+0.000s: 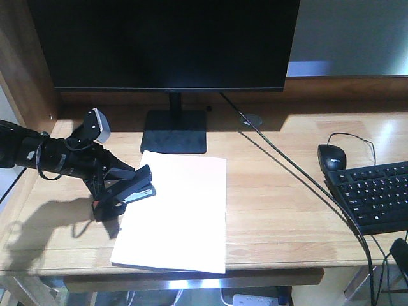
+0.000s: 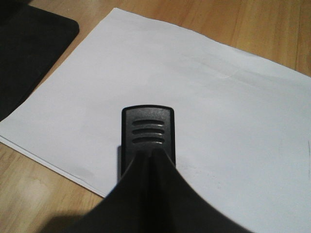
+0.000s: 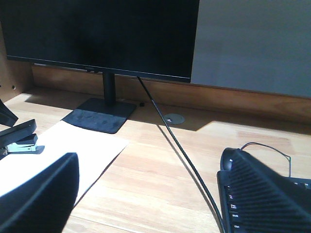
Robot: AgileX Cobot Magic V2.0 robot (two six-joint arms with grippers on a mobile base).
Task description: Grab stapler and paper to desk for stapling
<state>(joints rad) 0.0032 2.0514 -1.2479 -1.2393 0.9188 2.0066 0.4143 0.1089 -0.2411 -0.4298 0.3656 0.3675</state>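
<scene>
Front-facing view is showing you the left gripper (image 1: 113,185) pressing on top of the stapler (image 1: 137,185) at the left edge of the paper (image 1: 182,217) on the desk (image 1: 280,210) — monitor stand (image 1: 174,131) just behind, a cable (image 1: 293,172) crossing beside the sheet. Your right gripper (image 3: 150,160) is hanging spread wide near the mouse (image 1: 332,157) and keyboard (image 1: 379,194).

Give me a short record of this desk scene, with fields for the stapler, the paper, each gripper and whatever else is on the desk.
stapler: black, pressed from above by the left gripper, front end over the left edge of the paper
paper: one white sheet lying flat on the desk, in front of the monitor stand
left gripper: shut, on top of the stapler
right gripper: open, empty, seen only in its wrist view
other items: monitor, mouse and keyboard at right, cable across the desk
</scene>
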